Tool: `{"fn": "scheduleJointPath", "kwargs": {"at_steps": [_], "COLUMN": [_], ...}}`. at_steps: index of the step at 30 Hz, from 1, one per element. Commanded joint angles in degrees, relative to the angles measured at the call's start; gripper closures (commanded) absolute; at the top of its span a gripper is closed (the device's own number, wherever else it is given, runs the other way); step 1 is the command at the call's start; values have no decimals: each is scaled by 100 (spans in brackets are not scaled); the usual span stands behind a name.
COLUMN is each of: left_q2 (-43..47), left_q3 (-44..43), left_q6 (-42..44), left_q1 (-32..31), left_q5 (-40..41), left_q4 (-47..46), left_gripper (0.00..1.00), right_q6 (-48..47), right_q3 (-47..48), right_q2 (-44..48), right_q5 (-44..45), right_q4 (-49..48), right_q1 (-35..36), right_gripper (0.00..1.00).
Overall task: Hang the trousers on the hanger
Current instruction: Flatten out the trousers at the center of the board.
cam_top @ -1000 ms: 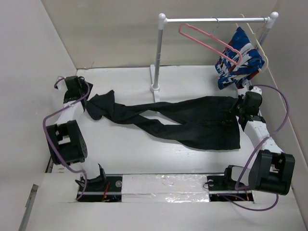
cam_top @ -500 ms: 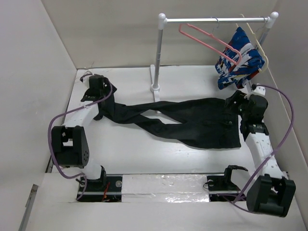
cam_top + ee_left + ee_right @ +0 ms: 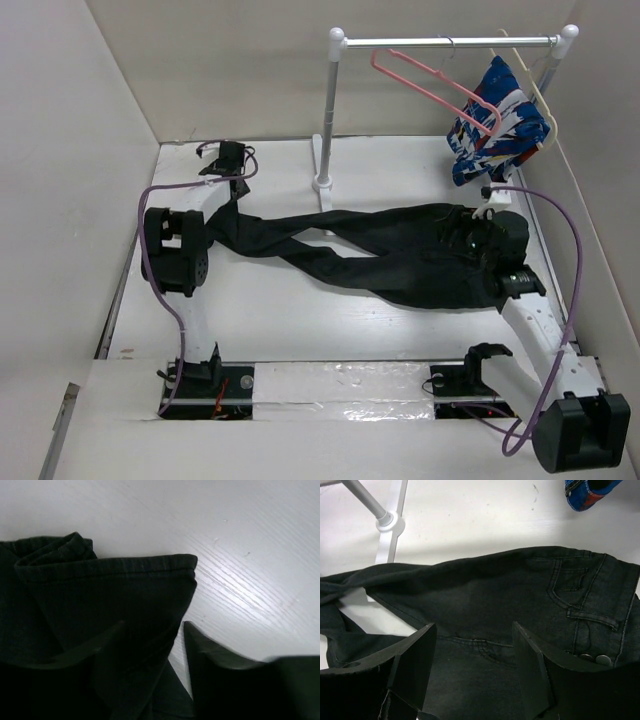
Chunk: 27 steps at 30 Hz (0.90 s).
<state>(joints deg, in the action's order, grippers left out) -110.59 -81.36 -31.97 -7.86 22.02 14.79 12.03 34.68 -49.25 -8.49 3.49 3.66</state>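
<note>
The black trousers (image 3: 400, 260) lie flat across the table, leg ends at the left, waistband at the right. My left gripper (image 3: 226, 188) hovers over the leg ends. In the left wrist view it (image 3: 154, 623) is open, one finger above a leg hem (image 3: 125, 575) and the other over bare table. My right gripper (image 3: 468, 243) is over the seat of the trousers (image 3: 485, 600). In the right wrist view it (image 3: 474, 625) stands open with nothing gripped; the waistband buttons (image 3: 597, 657) are to its right. The pink hanger (image 3: 430, 90) hangs tilted on the rail.
A white rack (image 3: 328, 110) stands at the back; its foot (image 3: 390, 522) is close to the trousers' far edge. A cream hanger (image 3: 535, 80) with a blue, white and red garment (image 3: 495, 125) hangs at the rail's right end. Walls close off the left, back and right.
My right gripper has opened and slid left from the waistband edge onto the seat. My left gripper has swung from the far left to above the leg ends.
</note>
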Motion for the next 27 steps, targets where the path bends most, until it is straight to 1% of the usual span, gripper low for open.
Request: {"fn": "scheduleJointPath", "kwargs": {"at_steps": [1, 2, 3, 5, 6, 7, 8, 9, 10, 11, 13, 14, 15, 17, 18, 19, 20, 21, 22, 23, 24, 25, 26, 27], "left_q2": [-182, -148, -69, 361, 710, 905, 1081, 1274, 1642, 1793, 2136, 2155, 2138, 1779, 1586, 1131, 875, 628, 339, 301, 344, 562, 686, 835], "left_q3": [-345, -319, -267, -12, 76, 94, 94, 103, 103, 77, 33, -167, -309, -870, -1038, -1214, -1633, -1837, -1944, -1806, -1604, -1332, -825, -602], "left_q6": [208, 156, 121, 103, 77, 33, -2, -90, -151, -204, -380, -459, -529, -548, -478, -390, -372, -459, -521, -634, -644, -636, -635, -705], "left_q1": [21, 21, 21, 21, 126, 127, 257, 328, 407, 564, 732, 803, 916, 918, 918, 918, 918, 970, 1023, 1023, 1023, 1023, 1023, 1023], "left_q5": [294, 311, 329, 190, -46, -49, -327, -452, -540, -732, -857, -866, -857, -683, -708, -769, -830, -796, -778, -743, -717, -708, -691, -673], "left_q4": [402, 385, 324, -45, -237, -318, -397, -485, -572, -765, -950, -969, -934, -785, -767, -749, -392, -76, 93, 182, 61, -123, -447, -563], "left_gripper": [61, 97, 100, 100, 100, 100, 100, 100, 100, 100, 100, 100, 100, 100, 100, 100, 85, 77, 69, 49, 38, 30, 22, 22], "right_q6": [-113, -105, -105, -105, -131, -157, -192, -253, -289, -324, -395, -395, -377, -333, -246, -219, -210, -193, -192, -227, -280, -306, -333, -368], "right_q3": [48, 31, -22, -57, -66, -66, -66, -49, -31, -5, 13, 4, -13, -75, -92, -84, -49, -5, 30, 100, 249, 311, 381, 513], "right_q2": [30, 39, 56, 48, 4, -31, -84, -137, -276, -356, -488, -593, -629, -725, -822, -866, -927, -1059, -1138, -1235, -1340, -1541, -1648, -1744], "right_q5": [146, 137, 129, 172, 190, 181, 164, 146, 120, 120, 303, 426, 488, 559, 611, 708, 778, 1092, 1200, 1253, 1288, 1367, 1420, 1473], "right_q4": [-76, -94, -120, -155, -155, -155, -147, -138, -85, -50, -32, -32, -67, -243, -287, -287, -470, -472, -454, -428, -384, -366, -366, -366], "right_q1": [169, 170, 257, 477, 678, 680, 958, 1135, 1328, 1765, 2251, 2479, 2908, 3262, 3420, 3727, 3886, 4175, 4291, 4414, 4528, 4643, 4896, 5003], "right_gripper": [33, 33, 34, 37, 47, 57, 69, 90, 98, 100, 100, 100, 100, 100, 95, 88, 75, 52, 43, 37, 34, 33, 33, 33]}}
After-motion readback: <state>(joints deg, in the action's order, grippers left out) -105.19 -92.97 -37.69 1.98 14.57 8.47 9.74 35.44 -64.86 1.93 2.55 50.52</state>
